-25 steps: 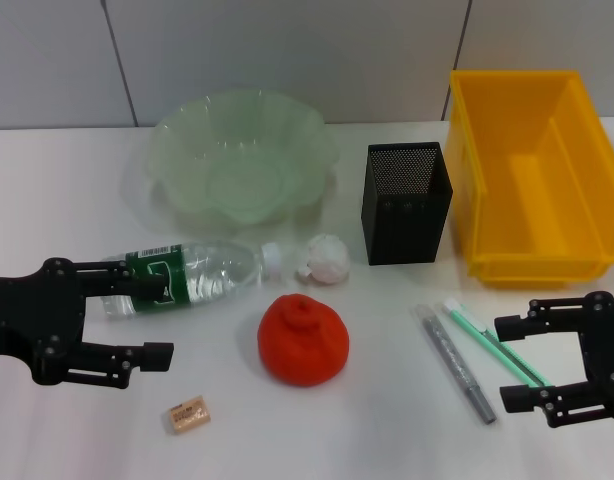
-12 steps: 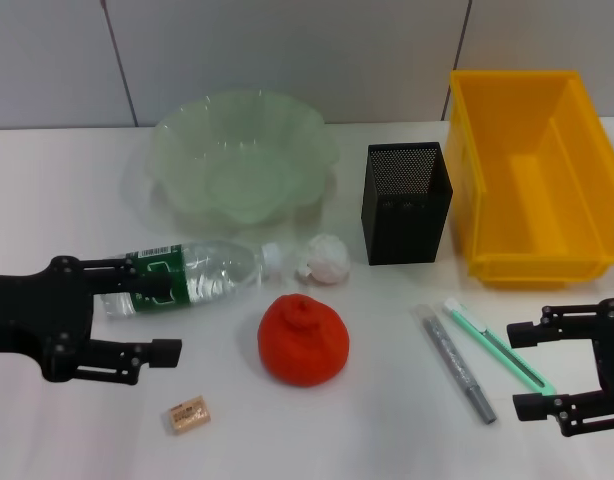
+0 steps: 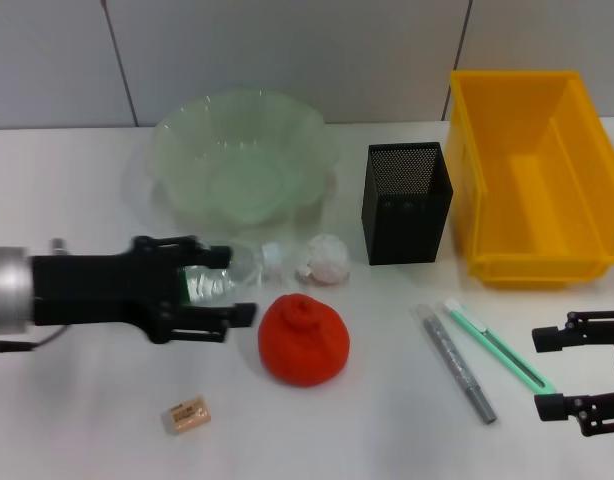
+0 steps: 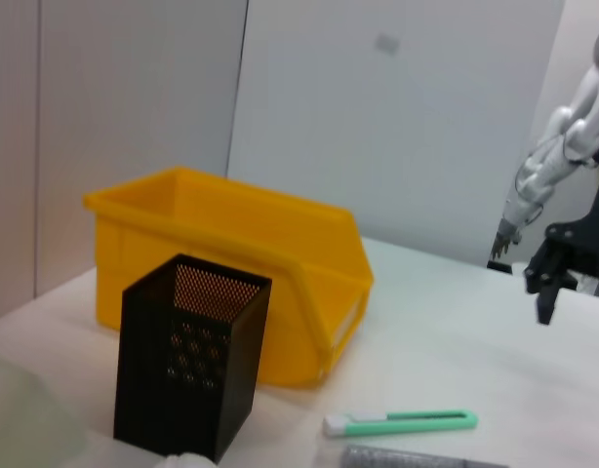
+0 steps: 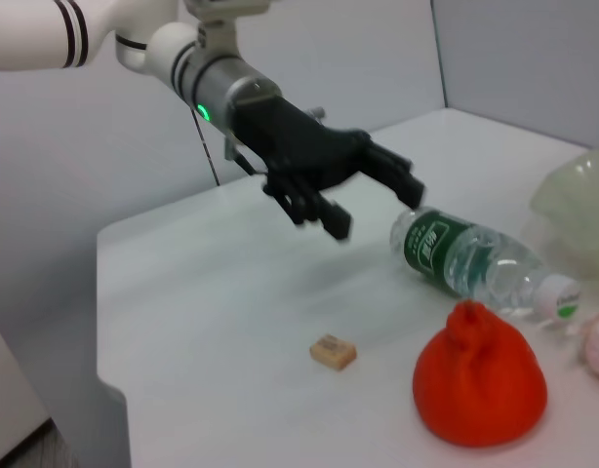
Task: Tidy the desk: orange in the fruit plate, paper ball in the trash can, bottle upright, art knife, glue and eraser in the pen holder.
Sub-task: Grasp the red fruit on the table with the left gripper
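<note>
fruit plate [image 3: 237, 160], trash can [image 3: 527, 175], pen holder [image 3: 407, 200]

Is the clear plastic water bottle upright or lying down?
Lying down: the bottle rests on its side, white cap toward the paper ball, left gripper open above it.

1. One orange [image 3: 303, 340].
2. One fruit plate [image 3: 177, 135].
3. One trash can [image 3: 532, 175].
4. One bottle [image 3: 219, 280].
5. One paper ball [image 3: 325, 258].
6. One pen holder [image 3: 407, 203].
7. One art knife [image 3: 494, 345].
8. One glue [image 3: 454, 362].
9. One eraser [image 3: 187, 414].
10. Two grippers: left gripper [image 3: 222, 285], right gripper [image 3: 557, 372].
</note>
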You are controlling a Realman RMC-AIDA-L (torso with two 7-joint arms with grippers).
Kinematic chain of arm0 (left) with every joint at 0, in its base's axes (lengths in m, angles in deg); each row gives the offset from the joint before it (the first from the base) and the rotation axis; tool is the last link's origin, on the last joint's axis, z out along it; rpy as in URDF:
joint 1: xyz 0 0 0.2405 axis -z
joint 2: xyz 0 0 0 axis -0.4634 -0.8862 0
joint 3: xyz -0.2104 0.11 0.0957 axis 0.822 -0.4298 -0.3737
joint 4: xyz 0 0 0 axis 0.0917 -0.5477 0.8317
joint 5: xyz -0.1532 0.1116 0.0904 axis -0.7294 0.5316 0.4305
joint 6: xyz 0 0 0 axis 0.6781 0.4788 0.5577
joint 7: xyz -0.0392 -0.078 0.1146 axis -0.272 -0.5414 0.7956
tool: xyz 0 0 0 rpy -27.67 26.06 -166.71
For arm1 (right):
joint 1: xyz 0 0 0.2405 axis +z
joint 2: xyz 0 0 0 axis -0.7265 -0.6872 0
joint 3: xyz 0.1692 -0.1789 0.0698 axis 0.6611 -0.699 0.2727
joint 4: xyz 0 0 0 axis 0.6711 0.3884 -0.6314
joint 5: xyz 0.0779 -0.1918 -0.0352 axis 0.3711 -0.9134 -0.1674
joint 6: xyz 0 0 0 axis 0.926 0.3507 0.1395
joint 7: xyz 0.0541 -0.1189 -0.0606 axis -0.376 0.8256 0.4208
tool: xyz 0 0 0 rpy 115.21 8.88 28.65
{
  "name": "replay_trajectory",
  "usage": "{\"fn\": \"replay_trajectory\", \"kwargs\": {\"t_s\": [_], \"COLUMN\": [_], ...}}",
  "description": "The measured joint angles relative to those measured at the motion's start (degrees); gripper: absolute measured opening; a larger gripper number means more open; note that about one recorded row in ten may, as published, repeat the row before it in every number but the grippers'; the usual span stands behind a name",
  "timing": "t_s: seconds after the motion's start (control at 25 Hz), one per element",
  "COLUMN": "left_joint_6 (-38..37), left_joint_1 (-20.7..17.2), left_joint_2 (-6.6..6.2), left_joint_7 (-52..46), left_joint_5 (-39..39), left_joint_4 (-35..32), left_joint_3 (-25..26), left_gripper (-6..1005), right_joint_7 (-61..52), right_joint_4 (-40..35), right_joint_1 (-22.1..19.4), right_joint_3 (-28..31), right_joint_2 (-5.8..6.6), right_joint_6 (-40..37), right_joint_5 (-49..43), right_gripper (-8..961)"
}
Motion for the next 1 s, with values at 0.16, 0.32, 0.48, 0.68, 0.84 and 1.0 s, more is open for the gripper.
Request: {"fn": "replay_trajectory", "kwargs": {"t_s": [0.16, 0.32, 0.48, 0.68, 0.84, 1.0], "left_joint_6": [3.98, 10.45, 13.59, 16.75, 19.36, 21.48], "left_joint_1": [1.85, 4.44, 4.44, 4.70, 5.84, 6.92], "left_joint_2": [-0.02, 0.37, 0.42, 0.49, 0.53, 0.56], "left_joint_7": [0.87, 4.03, 9.20, 14.32, 17.69, 20.24], "left_joint_5": [-0.29, -1.88, -4.82, -6.51, -7.16, -8.86], "left_joint_4": [4.53, 12.63, 17.06, 22.08, 25.72, 28.91], "left_joint_3": [-2.69, -3.73, -3.75, -3.80, -3.87, -3.90], "left_gripper": [829, 828, 828, 828, 829, 829], "right_joint_7": [-0.65, -1.10, -1.11, -1.13, -1.48, -1.83], "right_joint_4": [-0.89, -1.15, -1.17, -1.24, -1.27, -1.33], "right_joint_1": [-0.18, -0.08, 0.11, 0.69, 1.50, 1.73], "right_joint_3": [-0.26, -0.58, -0.39, -0.19, -0.42, -0.57], "right_joint_2": [-0.02, -0.13, -0.26, -0.50, -0.55, -0.65], "right_joint_6": [0.00, -0.09, -0.09, 0.53, 0.62, 0.65], "right_joint_5": [-0.84, -0.93, -0.93, -0.69, -0.64, -0.79], "right_gripper": [763, 763, 763, 763, 763, 763]}}
